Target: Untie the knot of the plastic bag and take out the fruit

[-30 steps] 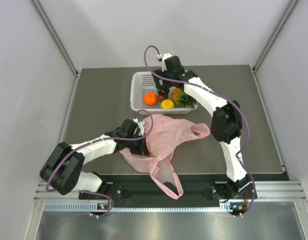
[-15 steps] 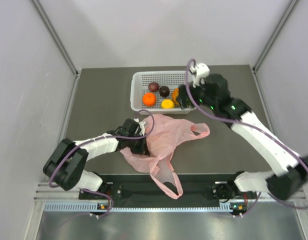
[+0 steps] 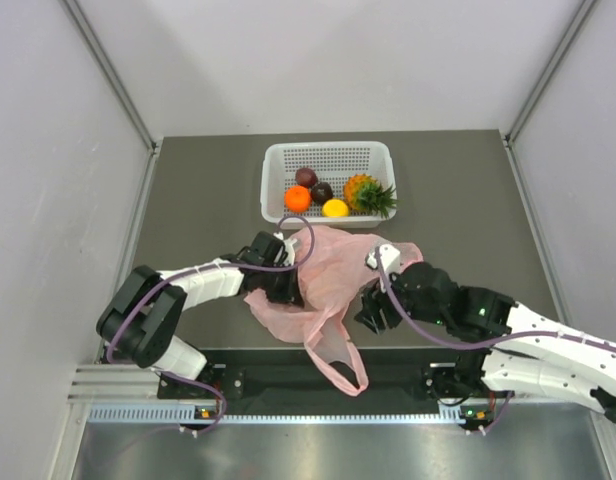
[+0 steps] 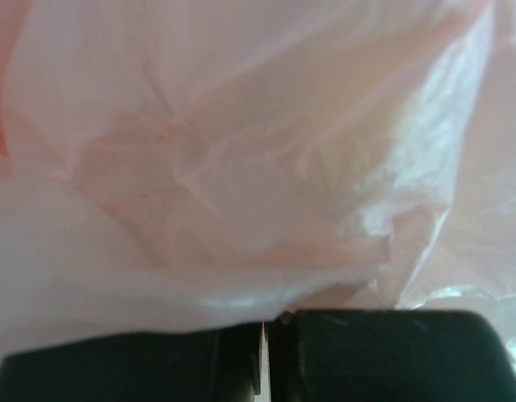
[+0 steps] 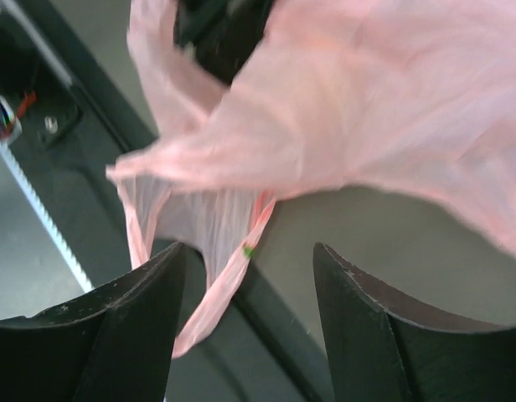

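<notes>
Left gripper (image 4: 265, 325) is pinched tight on a fold of the bag (image 3: 338, 262), at its left side. Right gripper (image 5: 248, 249) is spread wide and holds nothing, hovering at the bag's right edge above a handle loop. I see the bag crumpled on the table (image 3: 203, 200), just in front of the basket (image 3: 328, 149). Fruit (image 3: 322, 192) sits in the basket: pineapple (image 3: 364, 190), orange (image 3: 298, 198), a yellow one (image 3: 335, 208) and two dark ones.
</notes>
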